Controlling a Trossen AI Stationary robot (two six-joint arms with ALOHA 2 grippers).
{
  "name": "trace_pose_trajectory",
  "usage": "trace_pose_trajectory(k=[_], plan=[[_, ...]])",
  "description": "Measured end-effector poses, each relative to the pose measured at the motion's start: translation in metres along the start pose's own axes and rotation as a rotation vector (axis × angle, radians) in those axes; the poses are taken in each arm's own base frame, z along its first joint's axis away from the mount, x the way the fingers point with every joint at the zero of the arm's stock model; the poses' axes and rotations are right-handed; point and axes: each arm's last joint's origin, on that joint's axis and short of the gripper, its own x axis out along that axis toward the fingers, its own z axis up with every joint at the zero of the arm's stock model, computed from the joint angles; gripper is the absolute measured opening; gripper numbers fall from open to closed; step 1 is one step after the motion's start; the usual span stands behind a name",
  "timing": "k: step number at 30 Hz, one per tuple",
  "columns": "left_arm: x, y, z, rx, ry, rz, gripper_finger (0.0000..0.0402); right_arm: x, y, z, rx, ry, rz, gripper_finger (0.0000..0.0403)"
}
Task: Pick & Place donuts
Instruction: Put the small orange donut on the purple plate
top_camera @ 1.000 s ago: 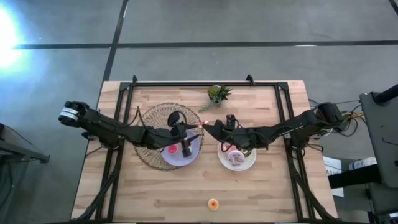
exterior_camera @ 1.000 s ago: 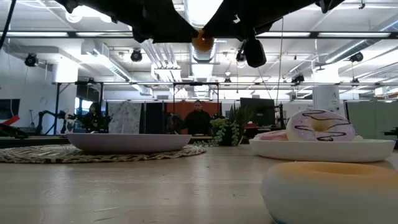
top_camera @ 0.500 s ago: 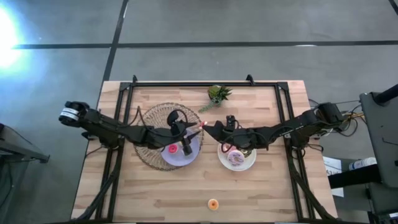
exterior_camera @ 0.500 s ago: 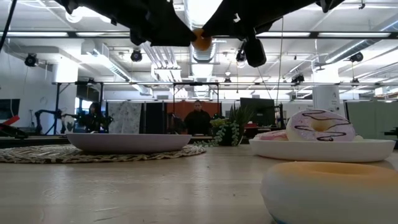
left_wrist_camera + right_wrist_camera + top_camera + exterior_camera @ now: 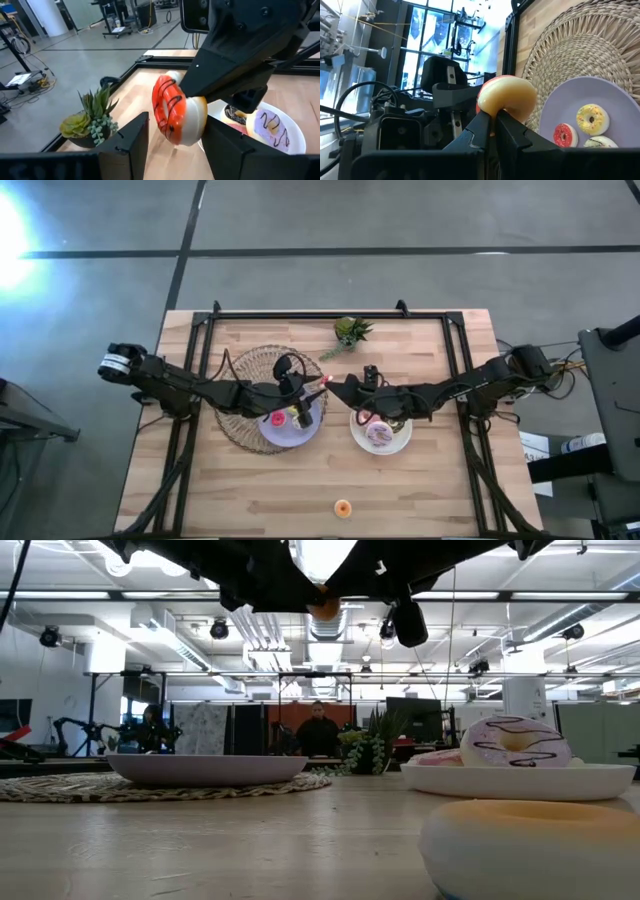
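- One red-iced donut (image 5: 177, 112) is the piece in play. It hangs in the air, pinched at its pale underside by the right jaws, above the gap between the lavender plate (image 5: 263, 438) and the white plate (image 5: 403, 443).
- The right jaws are clenched on it at the very tips, and in the right wrist view only a narrow edge of the donut is caught. My worry is that such a thin hold lets it pivot or squirt out if anything nudges it.
- The left jaws are partly open, with a finger (image 5: 122, 145) on either side of the donut, and I see no contact. It reads to me as a hand-over.
- If the left jaws close off-centre, or catch the right fingertips instead of the ring, I expect the donut to twist loose.
- If the right jaws let go before the left have a firm hold, it drops. From there it could land on the woven mat (image 5: 238, 380) or roll across the desk (image 5: 250, 490).
- The two arms sit nose to nose, so a small overshoot by either one means a collision.
- Below, the lavender plate holds a yellow donut (image 5: 590, 119) and a red donut (image 5: 563, 134). A falling piece could knock those about.
- The plant (image 5: 350, 330) and a stray orange donut (image 5: 343, 507) lie well apart from this, so I count them out of harm's way.
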Motion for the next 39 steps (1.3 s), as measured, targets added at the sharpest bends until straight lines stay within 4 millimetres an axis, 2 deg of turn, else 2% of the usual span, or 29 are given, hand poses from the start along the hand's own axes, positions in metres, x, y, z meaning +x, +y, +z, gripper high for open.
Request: trace_pose_trajectory(k=[4,9,11,13,19,26,34,39], plan=[[0.000,0.000,-0.001,0.005,0.010,-0.001,0.0124,0.000,0.000,0.000,-0.003,-0.001,0.000,0.0013],[0.000,0.000,-0.004,0.014,0.032,-0.018,0.0055,0.000,-0.002,0.000,-0.016,0.010,-0.020,0.0016],[0.000,0.000,-0.004,0.015,0.033,-0.017,0.0023,0.000,-0.003,0.000,-0.019,0.017,-0.026,0.0028],[0.000,0.000,-0.004,0.015,0.034,-0.017,0.0008,0.000,-0.004,-0.001,-0.020,0.020,-0.033,0.0050],[0.001,0.002,-0.007,0.036,0.060,0.003,0.0002,-0.001,-0.003,0.000,-0.033,0.044,-0.035,0.0146],[-0.004,0.009,-0.026,0.182,0.239,0.121,0.0001,-0.013,0.002,0.006,-0.138,0.133,-0.092,0.0230],[-0.032,0.027,-0.068,0.460,0.693,0.138,0.0001,-0.045,0.010,0.029,-0.211,0.148,-0.231,0.0255],[-0.041,0.027,-0.083,0.452,0.832,-0.011,0.0000,-0.055,0.015,0.037,-0.237,0.140,-0.234,0.0251]])
